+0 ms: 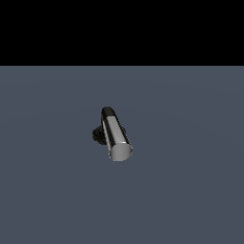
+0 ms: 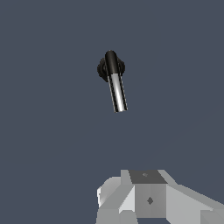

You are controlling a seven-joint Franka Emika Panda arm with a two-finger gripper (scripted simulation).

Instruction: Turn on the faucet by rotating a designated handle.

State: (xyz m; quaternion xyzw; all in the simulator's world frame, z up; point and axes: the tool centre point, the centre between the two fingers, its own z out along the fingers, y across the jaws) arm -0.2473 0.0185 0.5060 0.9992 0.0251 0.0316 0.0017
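The faucet with its handle sits on the surface, well apart from the tool; whether the tool's jaws are parted cannot be told.

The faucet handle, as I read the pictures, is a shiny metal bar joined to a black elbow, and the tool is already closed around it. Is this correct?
Not quite. The handle is a shiny metal bar joined to a black elbow, but the tool is not around it. The wrist view shows the tool well apart from the faucet, with bare floor between them, touching nothing.
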